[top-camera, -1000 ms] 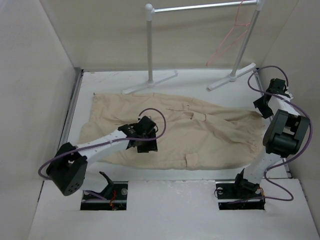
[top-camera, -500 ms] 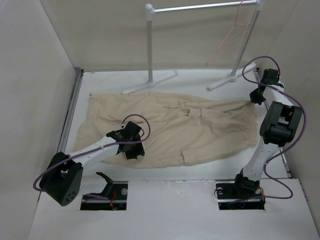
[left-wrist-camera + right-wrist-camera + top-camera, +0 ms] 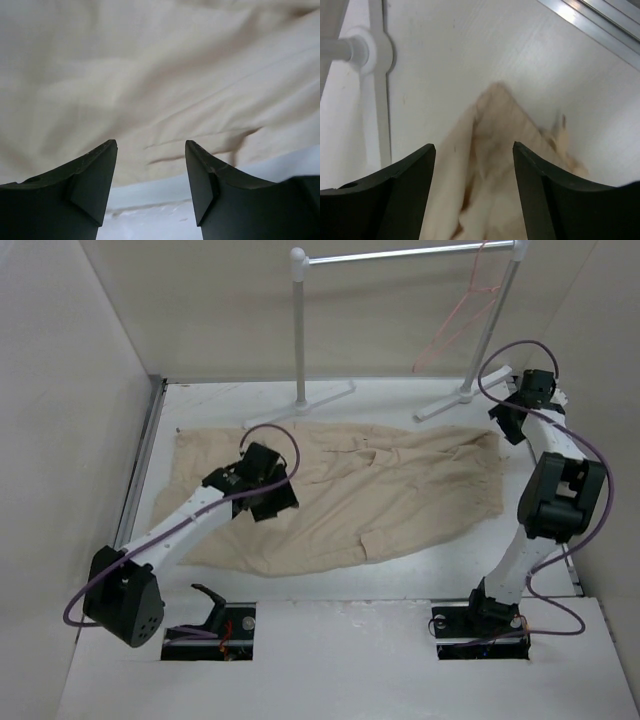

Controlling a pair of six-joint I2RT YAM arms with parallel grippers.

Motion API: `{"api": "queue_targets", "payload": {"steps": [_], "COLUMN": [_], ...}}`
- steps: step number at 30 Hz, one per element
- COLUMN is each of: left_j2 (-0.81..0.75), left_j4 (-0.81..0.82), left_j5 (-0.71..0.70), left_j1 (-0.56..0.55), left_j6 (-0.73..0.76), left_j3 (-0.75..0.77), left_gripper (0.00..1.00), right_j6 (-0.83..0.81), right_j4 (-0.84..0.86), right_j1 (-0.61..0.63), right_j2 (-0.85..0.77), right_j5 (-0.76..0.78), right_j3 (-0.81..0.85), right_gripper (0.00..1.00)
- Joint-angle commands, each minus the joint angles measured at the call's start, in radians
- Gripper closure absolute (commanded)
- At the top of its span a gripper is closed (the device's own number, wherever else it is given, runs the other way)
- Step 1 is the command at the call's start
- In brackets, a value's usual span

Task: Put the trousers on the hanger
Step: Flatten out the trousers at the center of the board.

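The beige trousers (image 3: 380, 490) lie spread flat across the table, legs to the left. My left gripper (image 3: 265, 485) is open and empty over their left-middle part; in the left wrist view (image 3: 151, 143) the cloth (image 3: 160, 75) fills the view, and its edge with white table shows between the fingers. My right gripper (image 3: 515, 420) is open at the trousers' far right corner; in the right wrist view (image 3: 473, 145) that corner (image 3: 500, 130) lies between the spread fingers. The pink-orange wire hanger (image 3: 460, 315) hangs on the rail at the back right.
The white rail stand (image 3: 298, 330) stands at the back, its feet (image 3: 300, 405) close to the trousers' far edge. One foot and post base (image 3: 367, 50) show left of my right gripper. Side walls close in the table; a metal strip (image 3: 150, 440) runs along the left edge.
My left gripper has moved from the trousers' near edge toward the back. My right gripper has moved farther back, and the trousers' right end has shifted back and left.
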Motion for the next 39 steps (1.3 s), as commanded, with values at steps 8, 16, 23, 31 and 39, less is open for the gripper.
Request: {"api": "queue_targets", "payload": {"steps": [8, 16, 23, 31, 39], "left_j2": [0.485, 0.709, 0.792, 0.812, 0.743], "left_j4": [0.226, 0.283, 0.3, 0.308, 0.343], "left_j5": [-0.043, -0.052, -0.051, -0.051, -0.006], "left_j1": [0.201, 0.324, 0.413, 0.516, 0.54], "left_j6": [0.084, 0.052, 0.004, -0.031, -0.047], "left_j3": [0.465, 0.597, 0.597, 0.6, 0.626], "left_gripper": [0.46, 0.48, 0.48, 0.48, 0.46], "right_j6": [0.129, 0.087, 0.086, 0.126, 0.12], "right_j4": [0.106, 0.111, 0.048, -0.064, -0.128], "right_j1": [0.044, 0.036, 0.044, -0.071, -0.086], "right_j2": [-0.592, -0.689, -0.675, -0.75, -0.844], "right_j5": [0.023, -0.037, -0.02, -0.006, 0.048], "right_j3": [-0.669, -0.853, -0.919, -0.956, -0.953], "right_gripper": [0.75, 0.33, 0.63, 1.0, 0.89]}}
